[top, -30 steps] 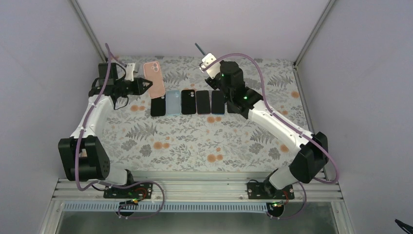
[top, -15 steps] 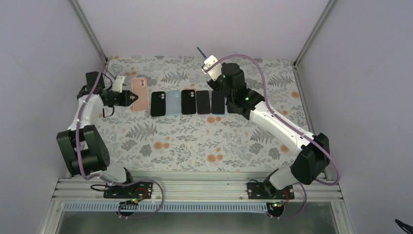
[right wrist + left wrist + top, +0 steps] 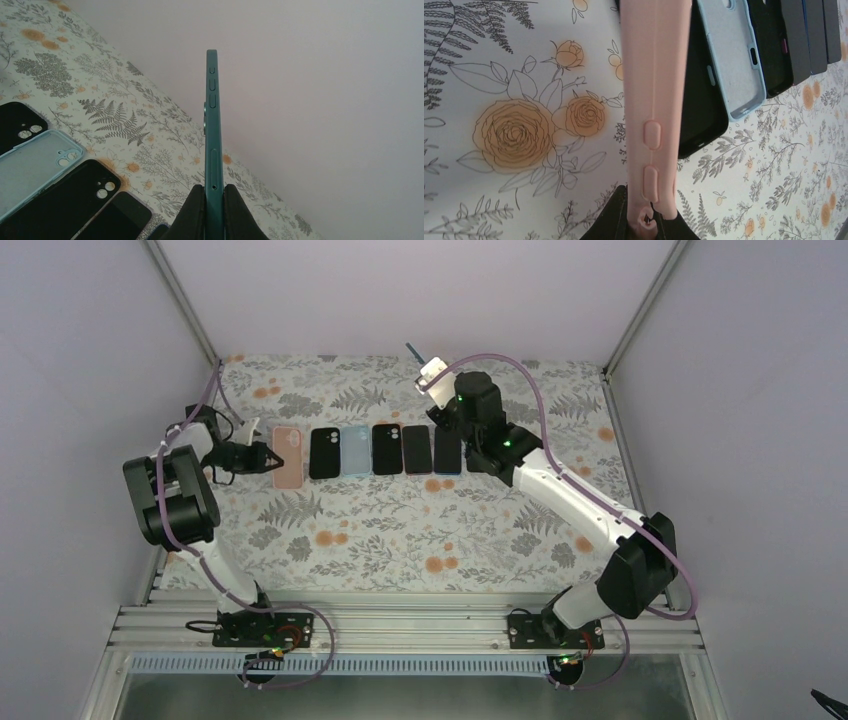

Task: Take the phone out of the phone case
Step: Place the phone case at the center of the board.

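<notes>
The pink phone case (image 3: 287, 456) is empty and sits low at the left end of a row of cases. My left gripper (image 3: 262, 457) is shut on its left long edge. In the left wrist view the phone case (image 3: 651, 90) shows edge-on, its long edge pinched in the gripper (image 3: 650, 220). I cannot tell whether it rests on the table. My right gripper (image 3: 421, 362) is raised at the back and shut on the teal phone (image 3: 411, 346). In the right wrist view the phone (image 3: 212, 125) stands edge-on, upright between the gripper (image 3: 214, 195) fingers.
Right of the pink case lie a black case (image 3: 323, 452), a light blue case (image 3: 355, 450), another black case (image 3: 387, 448) and three dark ones (image 3: 417, 448), side by side on the floral tablecloth (image 3: 400, 530). White walls close in the back and sides.
My left arm has swung down and left, bringing the pink case from up in the air to the left end of the row. The right arm has barely moved.
</notes>
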Motion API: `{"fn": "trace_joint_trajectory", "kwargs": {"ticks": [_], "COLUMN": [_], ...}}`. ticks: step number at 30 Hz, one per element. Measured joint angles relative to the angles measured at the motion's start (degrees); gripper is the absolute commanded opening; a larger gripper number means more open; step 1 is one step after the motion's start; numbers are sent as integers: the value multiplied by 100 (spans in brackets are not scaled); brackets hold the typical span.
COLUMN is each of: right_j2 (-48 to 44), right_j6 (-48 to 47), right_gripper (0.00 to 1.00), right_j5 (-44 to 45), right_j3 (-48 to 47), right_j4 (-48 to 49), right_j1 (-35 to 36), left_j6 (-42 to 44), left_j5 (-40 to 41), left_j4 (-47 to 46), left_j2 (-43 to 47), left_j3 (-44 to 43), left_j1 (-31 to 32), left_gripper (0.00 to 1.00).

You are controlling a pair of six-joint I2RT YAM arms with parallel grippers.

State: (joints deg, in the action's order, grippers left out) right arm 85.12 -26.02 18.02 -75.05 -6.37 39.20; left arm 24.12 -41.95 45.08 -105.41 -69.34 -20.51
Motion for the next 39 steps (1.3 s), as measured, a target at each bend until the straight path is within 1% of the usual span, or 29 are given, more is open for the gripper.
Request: {"fn": "trace_joint_trajectory", "kwargs": {"ticks": [6,14,36,39], "right_j2": [0,0,0,0], "right_j6": [48,81,109,114], "right_gripper": [4,4,4,4], "right_j5": [-37,-87,-133,-153], "right_j3": [0,0,22,42], "right_j4": [-20,-22,-103,-101], "right_j1": [-31,-63,-116,-118], "left_j6": [9,-131,-942,-1025], "left_j5": [-46,70,804,863], "left_j4": [79,138,129,116], "left_j2": [-597,-1034,-1228,-1233], "left_j3": [-415,-719,-1010,-1032], "left_j1": [0,-24,286,319], "left_gripper": [2,2,4,8]}}
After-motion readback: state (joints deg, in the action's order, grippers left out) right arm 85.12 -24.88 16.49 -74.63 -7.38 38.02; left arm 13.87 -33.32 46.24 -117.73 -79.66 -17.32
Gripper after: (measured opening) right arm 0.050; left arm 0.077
